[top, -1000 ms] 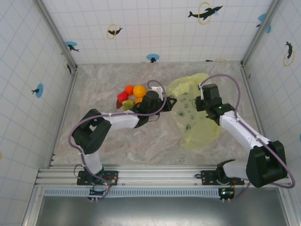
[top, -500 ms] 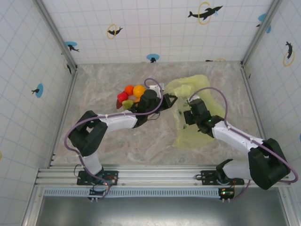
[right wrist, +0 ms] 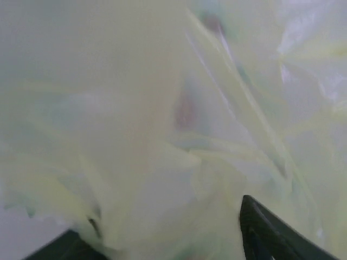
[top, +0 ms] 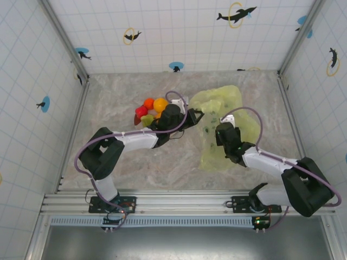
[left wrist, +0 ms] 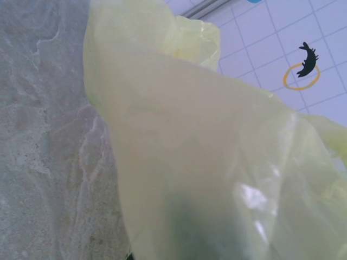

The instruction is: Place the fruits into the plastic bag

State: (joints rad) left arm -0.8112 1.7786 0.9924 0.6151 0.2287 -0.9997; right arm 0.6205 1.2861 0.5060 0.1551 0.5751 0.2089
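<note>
Several fruits [top: 150,110] are piled at nine o'clock of the left gripper [top: 196,115] — shut, seemingly pinching the plastic bag [top: 230,105] — farther than the right gripper [right wrist: 171,241], whose grip cannot be told.

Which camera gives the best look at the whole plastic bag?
The top external view: the plastic bag shows most of its crumpled outline and dark spots there. The left wrist view gives one raised fold up close; the right wrist view gives blurred plastic close to the lens.
</note>
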